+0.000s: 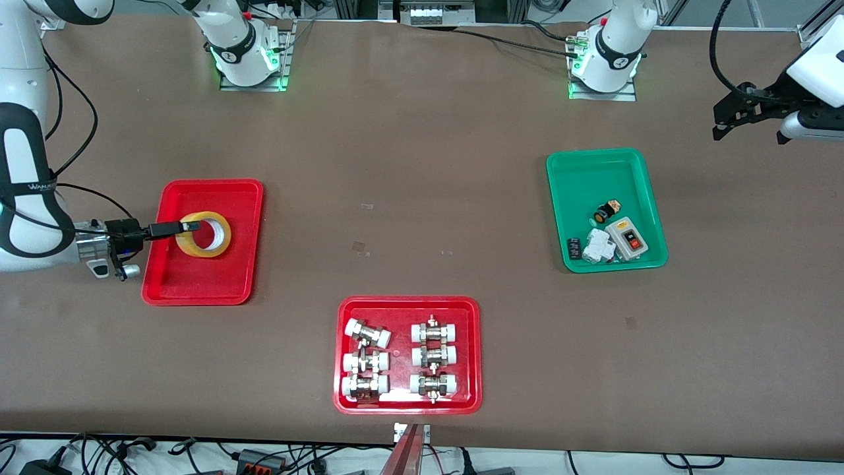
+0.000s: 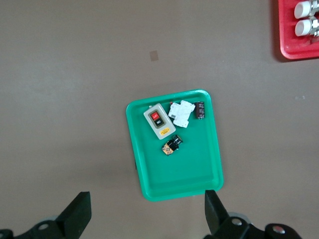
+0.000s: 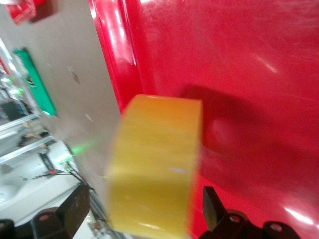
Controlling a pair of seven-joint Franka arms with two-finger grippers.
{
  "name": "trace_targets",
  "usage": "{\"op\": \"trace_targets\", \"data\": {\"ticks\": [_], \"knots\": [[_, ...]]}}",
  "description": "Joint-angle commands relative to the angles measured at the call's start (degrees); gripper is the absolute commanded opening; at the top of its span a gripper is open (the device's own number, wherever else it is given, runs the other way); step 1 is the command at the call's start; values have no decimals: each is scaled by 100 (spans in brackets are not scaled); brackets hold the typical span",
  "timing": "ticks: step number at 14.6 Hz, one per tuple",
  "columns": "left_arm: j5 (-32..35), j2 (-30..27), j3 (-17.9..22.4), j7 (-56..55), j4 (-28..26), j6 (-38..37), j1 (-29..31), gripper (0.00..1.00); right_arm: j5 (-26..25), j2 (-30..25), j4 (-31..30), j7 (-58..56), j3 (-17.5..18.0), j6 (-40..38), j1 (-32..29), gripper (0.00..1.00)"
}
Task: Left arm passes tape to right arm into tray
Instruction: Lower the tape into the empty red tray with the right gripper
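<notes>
Nearest my front camera I see a red tray with white-capped fittings resting on the tabletop.

Farther up, toward the right arm's end, sits the plain red tray. The tape is in the air just above it, over the half farther from the camera, its open core facing up in the front view. The right tool reaches in over the tray's end rim and sits right at the roll, one black finger crossing the top of the ring. From the right wrist camera I see the fingers spread apart on either side of the yellow roll, with a gap showing between them and the tape, so I read the tool as spread and not pinching. The roll looks blurred in that view, and it does not yet rest on the tray bottom.

Toward the left arm's end lies a green tray with a few small electrical parts in it.

The left tool waits in the air over bare tabletop near that end, fingers spread wide and holding nothing, looking down on the green tray.
</notes>
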Motion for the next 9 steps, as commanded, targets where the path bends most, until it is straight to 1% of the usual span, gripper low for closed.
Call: {"op": "trace_targets", "data": {"ticks": [1,2,4,9], "knots": [[-328,135,161,-224,166,4,80,100,-560,-352,-120,-8,54,298,118,100],[-408,144,258,-207,184,-5,115,100,-606,-361,-207,-8,54,386,127,100],[-408,223,303,-180,201,-14,150,100,-676,-440,-322,-17,54,615,171,100],[-356,224,250,-198,210,-40,151,100,-1896,-967,-296,1,63,923,365,100]]}}
